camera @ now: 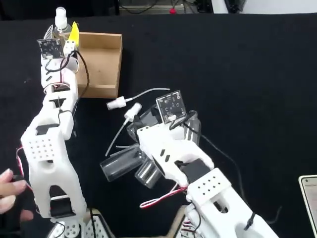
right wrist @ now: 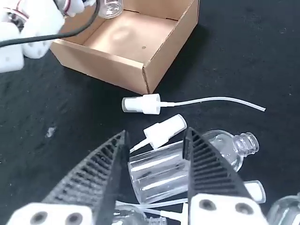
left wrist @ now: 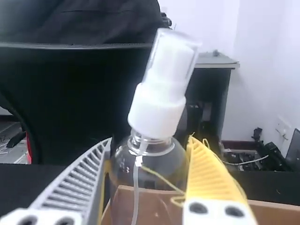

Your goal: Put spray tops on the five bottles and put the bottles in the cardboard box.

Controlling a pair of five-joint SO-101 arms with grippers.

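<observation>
Capped bottle (left wrist: 154, 159), a clear one with a white spray top (left wrist: 164, 84) fitted, is clamped upright by the left gripper (left wrist: 150, 143). One grey finger and one yellow finger are pressed to its shoulders. In the high view the bottle (camera: 61, 20) is seen at the far corner of the cardboard box (camera: 111, 54), just above the rim rather than inside. No other bottle can be seen in the box.

The step in hand is judged to be the placing of this first bottle. For it to be done well, the bottle should be carried inward until it is fully over the box floor. It should then be lowered upright and let go only once its base is supported, so that it is neither caught on the wall nor tipped.

The right gripper (right wrist: 156, 136) is held low over the pile on the black table (camera: 223, 59), near the box. Its jaws are spread above a clear uncapped bottle (right wrist: 157, 171) lying on its side. Whether that bottle is touched cannot be told. Just beyond its tips lie two loose spray tops (right wrist: 140, 104) (right wrist: 161, 131) with long dip tubes, and beside them another open-necked bottle (right wrist: 234, 145).
</observation>
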